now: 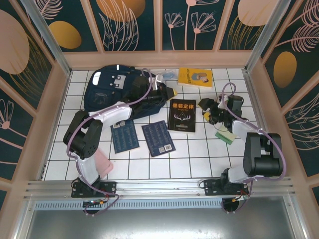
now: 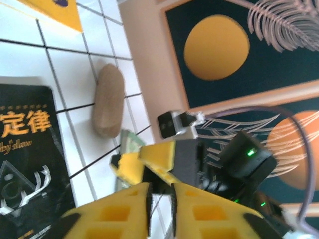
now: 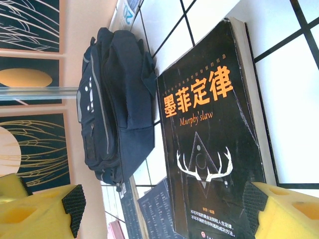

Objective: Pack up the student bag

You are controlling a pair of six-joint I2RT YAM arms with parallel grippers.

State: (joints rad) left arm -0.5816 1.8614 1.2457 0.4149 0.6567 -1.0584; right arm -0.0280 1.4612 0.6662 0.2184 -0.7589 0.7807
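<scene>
Left gripper (image 2: 160, 195): yellow fingers nearly together, a narrow gap between them, nothing in it.
Backpack (image 1: 112, 89): navy, lying on the white tiled table (image 1: 199, 159) behind the left jaws, its right edge under that arm.
Two dark-blue booklets (image 1: 124, 135): flat, nearer the arm bases than those jaws.
Black book (image 3: 209, 129): flat, face up, between the two grippers, straight ahead of the right jaws.
Brown oblong case (image 2: 107, 102): ahead of the left jaws, beside the black book.
Right gripper (image 3: 164, 209): fingers wide apart, holding nothing.
</scene>
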